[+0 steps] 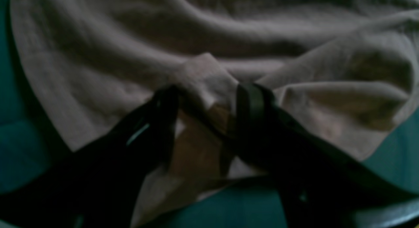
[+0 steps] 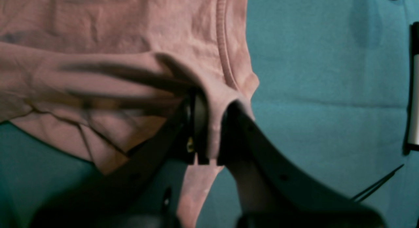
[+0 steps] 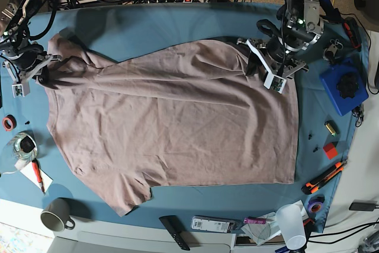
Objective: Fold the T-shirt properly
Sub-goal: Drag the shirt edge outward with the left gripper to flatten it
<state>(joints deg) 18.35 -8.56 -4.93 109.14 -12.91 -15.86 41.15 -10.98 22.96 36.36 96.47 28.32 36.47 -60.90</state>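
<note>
**Layout on the counter**

T-shirt (image 3: 172, 122) lies spread across the middle of the counter (image 3: 148, 28). Left end effector (image 3: 273, 66) sits at the shirt's far right corner in the base view; right end effector (image 3: 26, 69) at its far left corner. Mug (image 3: 56, 217) near the front left edge. Cup (image 3: 291, 223) front right. Box (image 3: 342, 87) right of the shirt, well apart.
</note>
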